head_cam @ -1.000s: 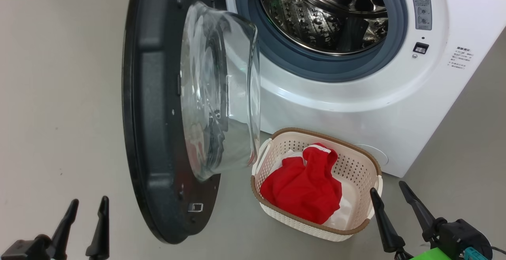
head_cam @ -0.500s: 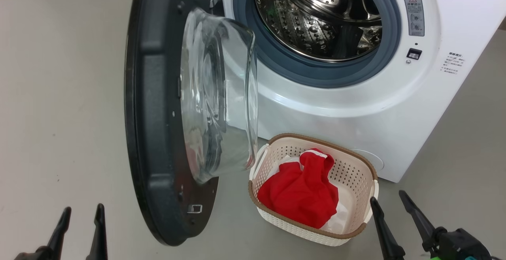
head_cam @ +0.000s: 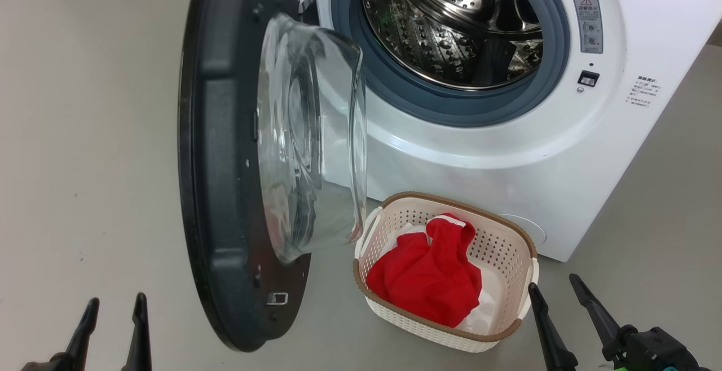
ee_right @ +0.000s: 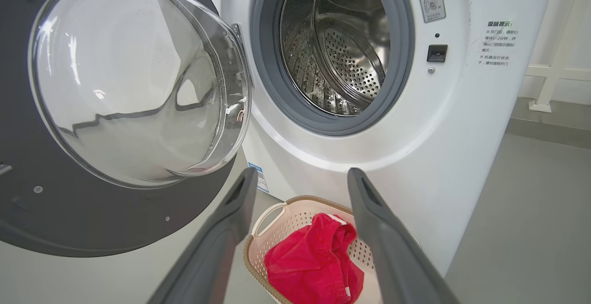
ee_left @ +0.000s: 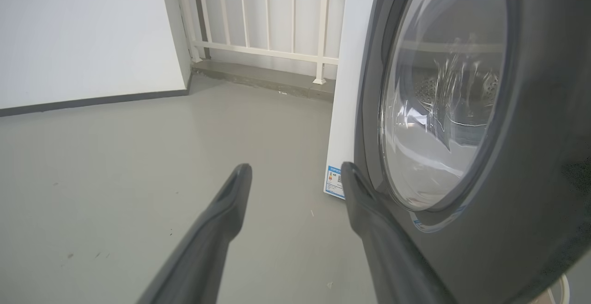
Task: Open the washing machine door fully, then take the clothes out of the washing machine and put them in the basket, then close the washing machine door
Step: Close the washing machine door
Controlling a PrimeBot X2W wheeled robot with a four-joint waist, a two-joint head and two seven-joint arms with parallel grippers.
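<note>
Down in front of me, seen from my head, the washing machine door (head_cam: 225, 157) hangs wide open on the left of the washing machine (head_cam: 479, 151), its glass bowl (head_cam: 304, 134) bulging toward the steel drum (head_cam: 451, 27), in which I see no fabric. The red clothes (head_cam: 428, 275) lie bunched inside the basket (head_cam: 507, 235), which stands on the floor (head_cam: 84, 190) just before the machine and right beside the door's lower edge. My left gripper (head_cam: 117, 299) sits at the lower left and my right gripper (head_cam: 551, 281) at the lower right, near the basket's corner, both with fingers spread and holding nothing. Against a second ago the whole picture has slid down a little, so my head has moved; door, basket and clothes lie as they did, and both pairs of fingers stay just as far apart. From my left wrist, the left gripper (ee_left: 294, 167) points along the floor (ee_left: 138, 179) past the door's (ee_left: 531, 156) dark outer face; whether one finger touches that rim I cannot tell. From my right wrist, the right gripper (ee_right: 301, 171) frames the basket (ee_right: 295, 198) and the clothes (ee_right: 309, 262) below the open drum (ee_right: 341, 50).
</note>
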